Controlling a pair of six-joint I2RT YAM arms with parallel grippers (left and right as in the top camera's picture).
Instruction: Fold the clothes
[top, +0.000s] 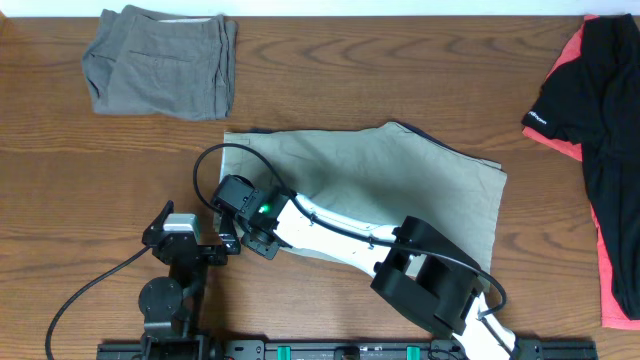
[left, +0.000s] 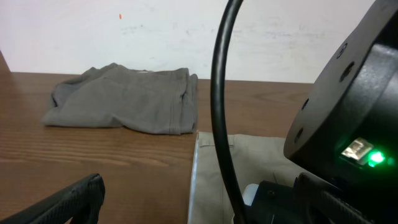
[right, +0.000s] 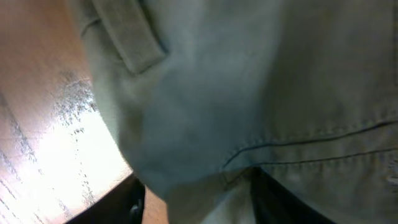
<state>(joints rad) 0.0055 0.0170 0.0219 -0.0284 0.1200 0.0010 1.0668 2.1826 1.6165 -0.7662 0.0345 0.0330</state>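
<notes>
**Right pincer at the edge of the pants**

The tan pants (top: 400, 170) lay spread flat in the middle of the brown desk (top: 350, 70). The right arm reached across the pants from their near right corner to their left edge. The right pincer (top: 240, 205) sat at that left edge.

In the right wrist view the pants (right: 249, 81) filled almost the whole picture. A belt loop and a curved seam showed on the cloth. The right pincer (right: 199, 205) had its two dark fingers (right: 280, 199) half open at the cloth, so it was not pinching the pants. A bit of shiny desk showed to the left of the pants.

The left pincer (top: 228, 243) was just beside the near left corner of the pants, close to the right pincer. In the left wrist view two dark fingers (left: 68, 202) showed, low on the left and low on the right. The right arm's black body, with a small green light, showed on the right side. The left pincer was spread wide open. A thick black cable (left: 217, 93) ran up in front of the pants (left: 258, 158).

A folded grey cloth (top: 160, 60) lay on the desk past the far left corner of the pants, apart from them. A black and red shirt (top: 610, 120) lay well to the right of the pants.
</notes>
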